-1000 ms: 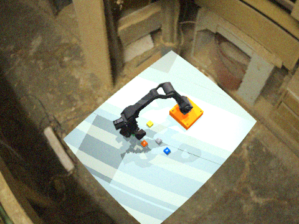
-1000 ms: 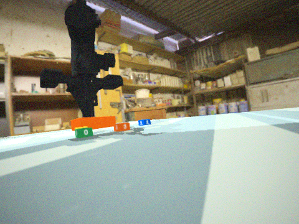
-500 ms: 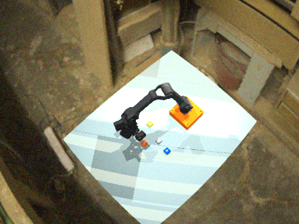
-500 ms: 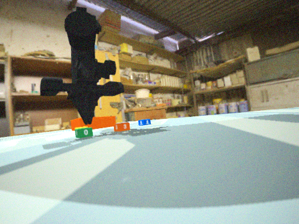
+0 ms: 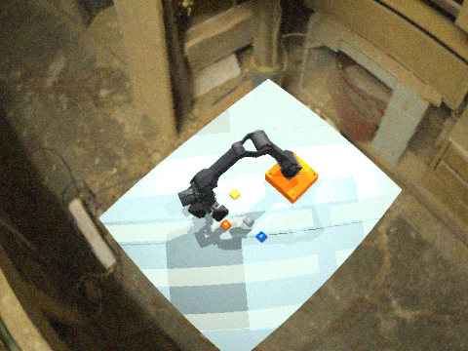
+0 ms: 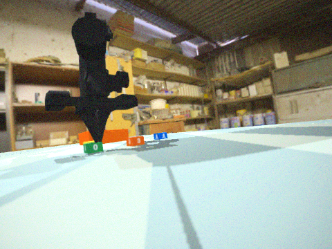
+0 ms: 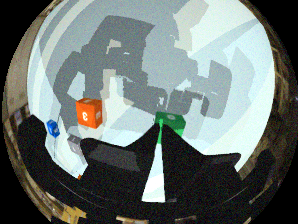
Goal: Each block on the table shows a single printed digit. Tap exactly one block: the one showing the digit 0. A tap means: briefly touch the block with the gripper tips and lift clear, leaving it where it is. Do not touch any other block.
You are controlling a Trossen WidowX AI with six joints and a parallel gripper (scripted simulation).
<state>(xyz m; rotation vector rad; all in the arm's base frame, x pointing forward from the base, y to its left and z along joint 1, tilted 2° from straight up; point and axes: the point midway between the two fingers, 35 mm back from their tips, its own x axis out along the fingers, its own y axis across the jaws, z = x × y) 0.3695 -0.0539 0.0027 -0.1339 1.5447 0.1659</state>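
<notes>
Gripper pointed straight down, fingers nearly together, tips converging to a point right over the green block marked 0. From the wrist view, fingertips met just in front of the green block; looked closed with nothing between them, though tip contact with the block's top hard to judge. Green block sat on the table, left of the orange block and blue block, apart from both. Yellow block and grey block seen from the top view, near the arm
</notes>
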